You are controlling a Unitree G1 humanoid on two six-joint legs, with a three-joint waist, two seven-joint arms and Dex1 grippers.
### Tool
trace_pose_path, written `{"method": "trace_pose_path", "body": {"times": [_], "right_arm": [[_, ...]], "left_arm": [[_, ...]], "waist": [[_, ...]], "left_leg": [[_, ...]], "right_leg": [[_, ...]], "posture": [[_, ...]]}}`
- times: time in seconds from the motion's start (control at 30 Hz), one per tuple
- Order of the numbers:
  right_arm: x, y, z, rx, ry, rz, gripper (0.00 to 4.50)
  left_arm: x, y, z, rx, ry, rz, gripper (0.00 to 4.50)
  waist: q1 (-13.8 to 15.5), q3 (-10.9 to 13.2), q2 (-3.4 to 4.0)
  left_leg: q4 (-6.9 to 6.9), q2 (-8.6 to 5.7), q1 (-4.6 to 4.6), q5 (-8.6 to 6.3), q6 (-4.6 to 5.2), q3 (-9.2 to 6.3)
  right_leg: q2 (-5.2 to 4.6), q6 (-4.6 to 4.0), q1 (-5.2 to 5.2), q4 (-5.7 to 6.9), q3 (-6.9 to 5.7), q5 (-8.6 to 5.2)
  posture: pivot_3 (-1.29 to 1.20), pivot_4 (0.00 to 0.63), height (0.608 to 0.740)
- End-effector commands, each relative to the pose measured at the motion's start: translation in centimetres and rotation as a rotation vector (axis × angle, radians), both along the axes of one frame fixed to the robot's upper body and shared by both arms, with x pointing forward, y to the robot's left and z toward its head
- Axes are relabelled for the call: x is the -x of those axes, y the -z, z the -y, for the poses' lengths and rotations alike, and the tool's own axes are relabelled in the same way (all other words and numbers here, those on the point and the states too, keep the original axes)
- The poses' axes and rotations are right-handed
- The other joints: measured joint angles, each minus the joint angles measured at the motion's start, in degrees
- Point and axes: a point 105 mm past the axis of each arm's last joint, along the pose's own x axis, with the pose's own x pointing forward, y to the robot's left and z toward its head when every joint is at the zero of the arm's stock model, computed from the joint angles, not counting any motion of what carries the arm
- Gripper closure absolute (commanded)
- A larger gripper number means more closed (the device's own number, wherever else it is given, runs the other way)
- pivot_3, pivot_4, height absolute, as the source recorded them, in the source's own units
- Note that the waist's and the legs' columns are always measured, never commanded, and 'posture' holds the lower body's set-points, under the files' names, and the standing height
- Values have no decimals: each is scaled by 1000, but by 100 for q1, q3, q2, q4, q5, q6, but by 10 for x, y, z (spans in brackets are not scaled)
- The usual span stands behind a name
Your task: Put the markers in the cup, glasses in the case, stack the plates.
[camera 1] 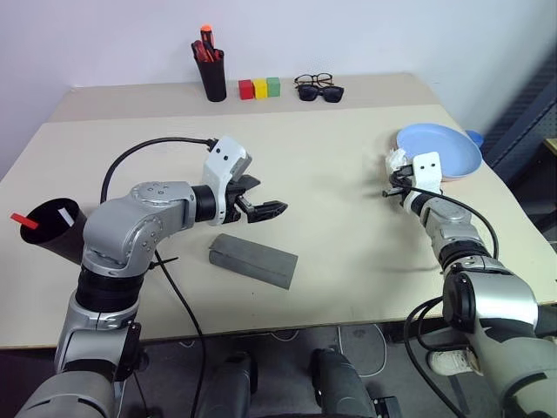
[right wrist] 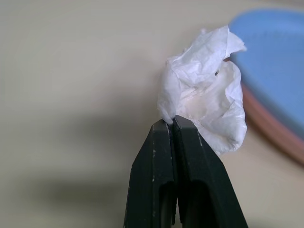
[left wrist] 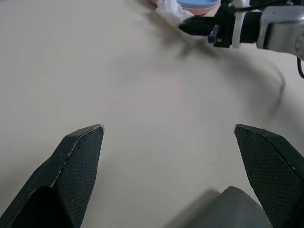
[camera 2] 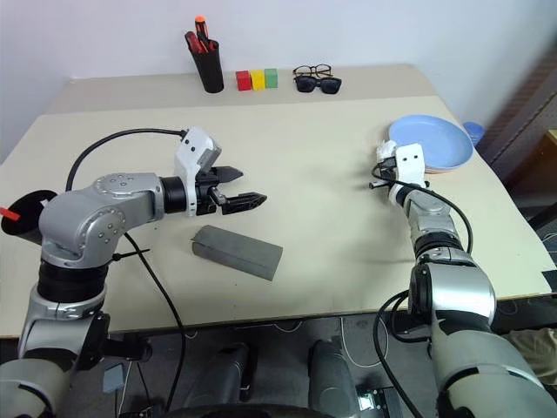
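Table [camera 1: 348, 174]: beige work surface bearing every item.
Plates [camera 1: 439, 150]: already stacked at the right edge, blue atop pink, so that step looks complete.
Case [camera 1: 252, 259]: grey, lid shut, lying just below the left gripper; probably awaits opening.
Cup [camera 1: 54, 228]: black, upright at the far left edge, a red marker [camera 1: 24, 221] poking from its rim.
Left gripper [camera 1: 261, 198]: fingers spread wide, empty, poised above the case.
Right gripper [right wrist: 172, 124]: fingers pressed together, pinching a crumpled white tissue [right wrist: 204, 107] beside the plates, apparently to clear it.
Glasses [camera 1: 313, 80]: at the far edge, touching the sunglasses [camera 1: 320, 92]; not yet cased.
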Motion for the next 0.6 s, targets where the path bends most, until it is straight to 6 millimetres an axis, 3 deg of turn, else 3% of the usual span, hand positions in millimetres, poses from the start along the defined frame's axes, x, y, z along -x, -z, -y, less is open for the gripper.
{"method": "trace_pose_path", "body": {"times": [0.03, 0.3, 0.47, 0.6], "right_arm": [[-4, -54, 6, 29, -33, 180, 4469], [-4, -93, 43, 138, 149, 225, 4469], [-1, -109, 60, 198, 243, 242, 2229], [4, -114, 69, 185, 246, 278, 2229]], "left_arm": [[3, -8, 1, -2, 7, 47, 0], [3, -9, -2, 5, -8, 45, 0], [5, -12, -7, 15, -34, 49, 0], [3, -14, -13, 28, -85, 82, 0]], "waist": [[-3, 0, 0], [5, 0, 0], [4, 0, 0], [4, 0, 1]], "left_leg": [[-1, 0, 0, 0, 0, 0], [-2, 0, -2, 0, 0, 0], [-5, 1, -4, 0, 0, 0], [-5, 1, -4, 0, 0, 1]], "right_leg": [[0, 0, 0, 0, 0, 0], [0, -1, -3, -1, 0, -1], [0, -1, -3, -6, 0, -1], [0, -2, -4, -7, 1, -1]], "posture": [[0, 150, 740], [0, 150, 740], [0, 150, 740], [0, 150, 740]]}}
